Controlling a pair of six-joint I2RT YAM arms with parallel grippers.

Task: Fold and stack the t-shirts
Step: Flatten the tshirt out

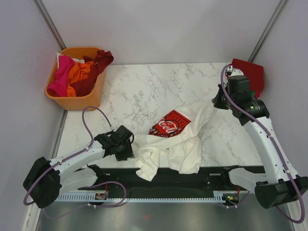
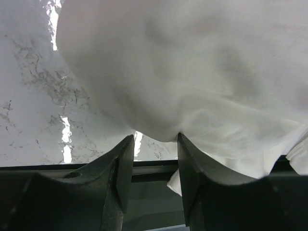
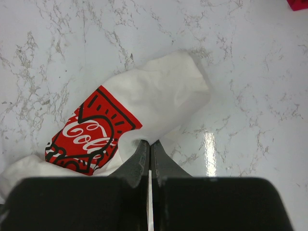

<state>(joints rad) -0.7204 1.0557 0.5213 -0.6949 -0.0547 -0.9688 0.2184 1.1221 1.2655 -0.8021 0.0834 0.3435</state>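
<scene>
One white tee (image 1: 175, 137), one basket (image 1: 77, 102), two claws (image 1: 126, 143).

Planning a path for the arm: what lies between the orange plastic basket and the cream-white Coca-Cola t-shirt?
Only bare marble tabletop lies between the orange plastic basket and the cream-white Coca-Cola t-shirt, as the top external view shows.

The table (image 1: 144, 86) has a white marble top with thin grey lines running through it. It is shiny, and bright spots of light show on it. Plain pale grey walls (image 1: 159, 29) stand behind the table and on both sides. Two thin grey bars (image 1: 50, 21) slant up where the walls meet. A black strip (image 1: 159, 175) runs along the near edge of the table.
</scene>
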